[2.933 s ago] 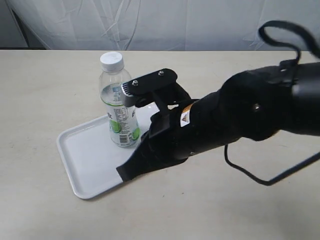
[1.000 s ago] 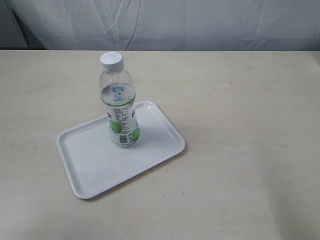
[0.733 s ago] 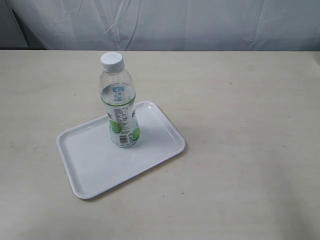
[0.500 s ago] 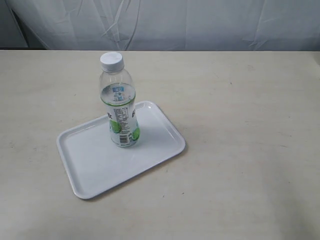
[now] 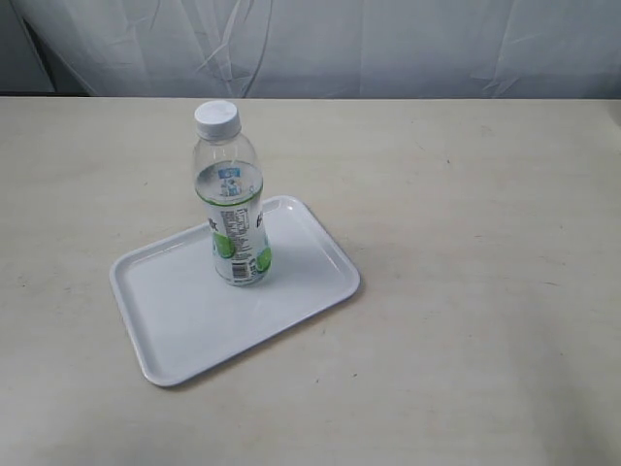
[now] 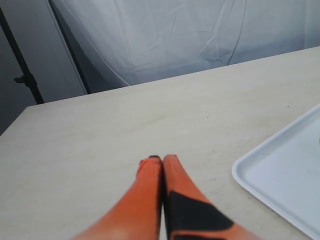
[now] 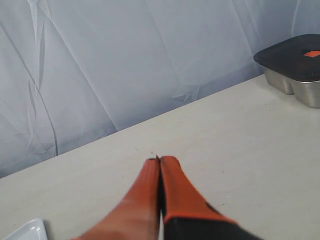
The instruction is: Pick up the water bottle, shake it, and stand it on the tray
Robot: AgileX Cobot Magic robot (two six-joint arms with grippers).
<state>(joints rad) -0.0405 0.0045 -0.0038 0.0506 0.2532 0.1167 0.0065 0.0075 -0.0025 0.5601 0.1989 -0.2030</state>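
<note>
The water bottle [image 5: 231,194], clear with a white cap and a green-and-white lime label, stands upright on the white tray [image 5: 175,311] left of centre in the exterior view. Nothing touches it, and neither arm shows in that view. In the left wrist view my left gripper [image 6: 161,159] is shut with its orange fingers pressed together and nothing between them, over bare table beside a corner of the tray [image 6: 285,175]. My right gripper [image 7: 159,160] is likewise shut and holds nothing, above bare table; a sliver of the tray [image 7: 30,230] shows at the picture's edge.
A metal container [image 7: 295,67] with a dark lid sits at the far end of the table in the right wrist view. A white curtain [image 5: 320,44] hangs behind the table. A dark stand pole [image 6: 20,75] rises beyond the table edge.
The right arm, which was beside the bottle 2.9 s ago, has drawn back out of the exterior view. Bottle and tray have not moved over the last second.
</note>
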